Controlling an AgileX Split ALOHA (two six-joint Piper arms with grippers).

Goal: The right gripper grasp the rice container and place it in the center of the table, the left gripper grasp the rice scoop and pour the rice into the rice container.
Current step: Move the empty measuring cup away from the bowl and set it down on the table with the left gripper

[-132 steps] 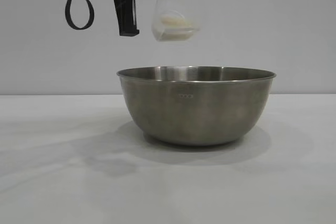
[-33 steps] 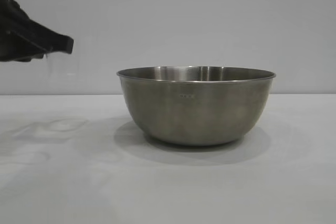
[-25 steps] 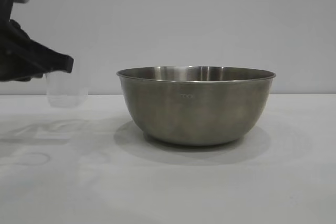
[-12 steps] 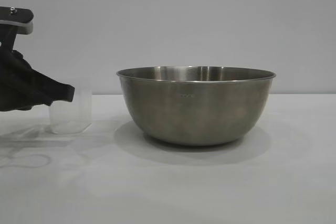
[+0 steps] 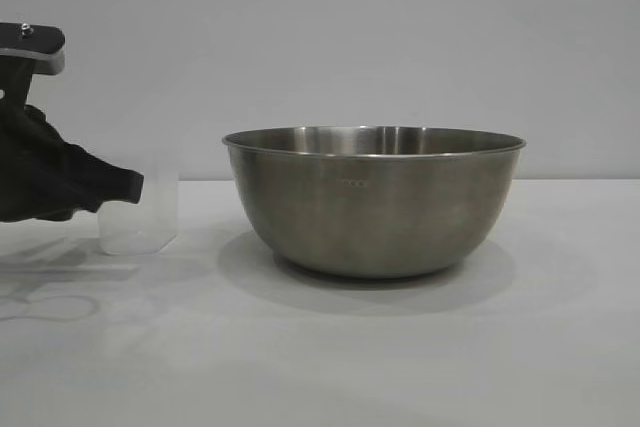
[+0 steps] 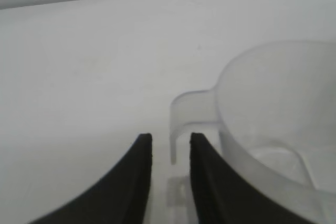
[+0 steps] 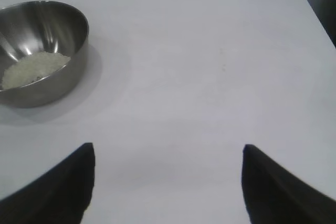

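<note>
Left gripper [image 5: 128, 185] low near the left edge of the table [image 5: 400, 357], jaws parted a little after being clamped a moment ago, nothing gripped any more; seen from its own wrist, the thin handle [image 6: 189, 106] in the gap just off the fingertips, apparently touching neither. Rice scoop [image 5: 140, 222] down from the air and upright on the tabletop, beside the gripper and well apart from the rice container [image 5: 372, 202], looking empty. Container at about the middle of the tabletop, unmoved, with the rice [image 7: 34, 69] heaped inside it. Right gripper [image 7: 168, 150] parked back from the container, fingers spread wide with nothing between them. Reads as pour done and scoop just released, so both halves of the task look complete. Left to do, most likely: draw the left arm straight back without nudging the handle, since such a light cup would probably tip or skid at a brush
</note>
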